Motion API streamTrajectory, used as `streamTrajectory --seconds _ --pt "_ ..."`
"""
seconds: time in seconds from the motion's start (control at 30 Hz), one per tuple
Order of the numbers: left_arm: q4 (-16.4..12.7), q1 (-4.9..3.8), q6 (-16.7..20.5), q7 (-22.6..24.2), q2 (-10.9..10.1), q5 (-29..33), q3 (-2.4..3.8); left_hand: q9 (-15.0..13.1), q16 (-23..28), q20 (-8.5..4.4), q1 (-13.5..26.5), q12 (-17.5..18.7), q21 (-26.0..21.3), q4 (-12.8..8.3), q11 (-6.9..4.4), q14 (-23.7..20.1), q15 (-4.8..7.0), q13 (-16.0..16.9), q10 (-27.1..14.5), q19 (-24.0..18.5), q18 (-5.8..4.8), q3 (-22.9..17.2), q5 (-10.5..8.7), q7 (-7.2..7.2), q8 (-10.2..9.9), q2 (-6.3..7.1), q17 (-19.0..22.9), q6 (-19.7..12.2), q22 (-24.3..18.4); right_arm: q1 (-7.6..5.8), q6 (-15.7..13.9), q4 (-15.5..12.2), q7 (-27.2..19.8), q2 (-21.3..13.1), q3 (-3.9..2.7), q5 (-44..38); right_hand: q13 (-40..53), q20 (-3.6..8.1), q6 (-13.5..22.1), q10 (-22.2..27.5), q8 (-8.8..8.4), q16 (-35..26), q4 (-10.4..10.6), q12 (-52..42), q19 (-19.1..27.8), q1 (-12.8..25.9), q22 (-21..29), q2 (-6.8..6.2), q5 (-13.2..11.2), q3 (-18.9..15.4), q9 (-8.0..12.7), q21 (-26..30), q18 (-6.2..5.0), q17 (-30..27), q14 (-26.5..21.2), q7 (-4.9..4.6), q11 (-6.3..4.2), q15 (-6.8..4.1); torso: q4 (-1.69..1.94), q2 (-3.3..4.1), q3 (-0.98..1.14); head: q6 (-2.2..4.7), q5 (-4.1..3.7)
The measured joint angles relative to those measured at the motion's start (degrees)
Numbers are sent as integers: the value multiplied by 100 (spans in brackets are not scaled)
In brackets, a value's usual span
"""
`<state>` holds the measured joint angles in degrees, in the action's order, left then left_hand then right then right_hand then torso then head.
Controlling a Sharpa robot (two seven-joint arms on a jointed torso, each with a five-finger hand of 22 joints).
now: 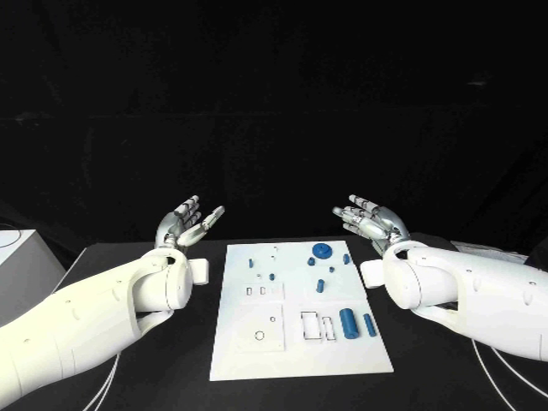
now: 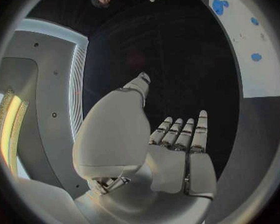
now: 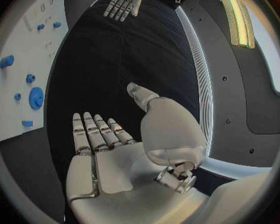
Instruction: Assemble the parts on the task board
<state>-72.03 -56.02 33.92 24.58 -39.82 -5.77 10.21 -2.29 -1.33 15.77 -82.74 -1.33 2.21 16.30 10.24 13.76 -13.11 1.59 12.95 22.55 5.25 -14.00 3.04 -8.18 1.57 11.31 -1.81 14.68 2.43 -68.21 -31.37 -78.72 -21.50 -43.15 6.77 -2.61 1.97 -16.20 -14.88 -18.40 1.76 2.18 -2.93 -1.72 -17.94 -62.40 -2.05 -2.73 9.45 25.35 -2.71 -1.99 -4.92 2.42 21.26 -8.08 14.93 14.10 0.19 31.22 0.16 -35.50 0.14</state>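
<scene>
— Where do your two hands stand?

— Your left hand (image 1: 187, 220) is raised beyond the far left corner of the task board (image 1: 301, 310), palm facing inward, its fingers (image 1: 190, 205) straight and apart, gripping nothing; your right hand (image 1: 369, 221) is raised beyond the far right corner, its fingers (image 1: 360, 205) likewise spread and empty; neither touches the board or the tabletop (image 1: 139, 360).

— And the board itself?

— It lies flat in the middle of the black tabletop, between your two arms, its long sides running away from you; the blue parts rest on it, none of them held.

— Which parts can you make out?

— Near the far edge you have a round blue disc (image 1: 321, 250), with a small blue piece (image 1: 347, 258) just beside it toward the right edge; a short blue peg (image 1: 320, 286) stands near the middle; toward the near right you see two blue cylinders (image 1: 349, 324) side by side, the thinner one (image 1: 369, 324) closest to the right edge; beside them is a rectangular slot (image 1: 311, 324) outlined in the plate; smaller marks further left are too small to tell.
</scene>
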Motion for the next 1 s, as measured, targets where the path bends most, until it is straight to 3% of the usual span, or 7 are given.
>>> streamTrajectory --seconds 0.23,0.33,0.43,0.5,0.6,0.8,1.0 --pt "144 33 -370 -159 32 -227 66 -44 -105 44 -278 -56 22 77 96 346 -19 40 349 84 94 -100 0 -5 84 -51 -59 294 16 -139 606 228 318 34 106 -249 45 -31 -418 -547 113 141 -147 -59 -585 -380 -58 -21 0 142 -65 -105 -112 90 711 -26 14 -22 0 0 1 -1 0" --pt "27 35 -588 -203 -137 -280 65 -147 -298 90 -220 -153 164 43 220 1214 6 101 1085 650 182 -279 0 -37 249 -246 -188 900 83 -190 714 490 326 29 114 -1006 78 -32 -904 -1167 237 277 -280 -134 -1312 -591 -120 -52 0 175 -148 -269 -191 172 1413 -58 -31 -104 1 12 -2 -93 -6" --pt "-81 35 -822 -256 -305 -344 65 -334 -689 85 -170 -362 498 -10 333 2722 109 191 2440 1939 374 -489 22 -126 565 -401 -408 1964 216 -243 758 643 336 24 101 -1873 123 37 -1585 -1977 422 456 -396 -216 -2222 -802 -219 -98 0 219 -264 -557 -309 264 2165 -106 -127 -255 4 35 -3 -141 -19" --pt "-215 36 -988 -291 -402 -416 65 -499 -934 32 -137 -518 748 -43 218 3497 273 228 3489 2570 496 -629 22 -243 853 -434 -550 2897 281 -267 787 690 361 50 102 -2461 138 113 -1992 -2394 535 560 -444 -259 -2691 -905 -278 -126 0 248 -330 -732 -396 313 2551 -156 -201 -354 4 54 -2 -158 -29" --pt "-421 36 -1222 -334 -546 -561 99 -593 -1207 -177 -82 -643 1028 -47 15 4289 515 257 4387 3279 496 -813 22 -396 1058 -428 -779 3456 335 -328 822 722 437 69 106 -3257 149 274 -2608 -3048 705 730 -516 -311 -3383 -1022 -379 -187 32 274 -426 -1025 -397 394 3170 -248 -329 -535 14 101 -1 -161 -48" --pt "-825 36 -1551 -419 -836 -844 218 -757 -1836 -657 33 -731 1616 -101 -320 5510 952 279 5525 4334 495 -1095 22 -288 1260 -267 -1425 3928 552 -462 877 701 698 79 105 -4709 168 634 -3514 -4149 936 1037 -593 -355 -4402 -1174 -652 -279 66 321 -546 -1660 -482 590 4271 -400 -597 -895 64 244 3 -142 -128" --pt "-1229 35 -1800 -485 -1052 -1111 349 -975 -2931 -918 68 -610 2338 -289 -470 5947 1158 347 5816 4753 495 -1282 22 -205 1295 -138 -2549 4011 966 -615 972 617 1117 68 104 -6087 196 930 -4102 -5009 1025 1357 -616 -355 -5043 -1164 -1057 -391 211 344 -628 -2402 -482 910 5195 -242 -856 -1192 164 405 -24 -91 -229"
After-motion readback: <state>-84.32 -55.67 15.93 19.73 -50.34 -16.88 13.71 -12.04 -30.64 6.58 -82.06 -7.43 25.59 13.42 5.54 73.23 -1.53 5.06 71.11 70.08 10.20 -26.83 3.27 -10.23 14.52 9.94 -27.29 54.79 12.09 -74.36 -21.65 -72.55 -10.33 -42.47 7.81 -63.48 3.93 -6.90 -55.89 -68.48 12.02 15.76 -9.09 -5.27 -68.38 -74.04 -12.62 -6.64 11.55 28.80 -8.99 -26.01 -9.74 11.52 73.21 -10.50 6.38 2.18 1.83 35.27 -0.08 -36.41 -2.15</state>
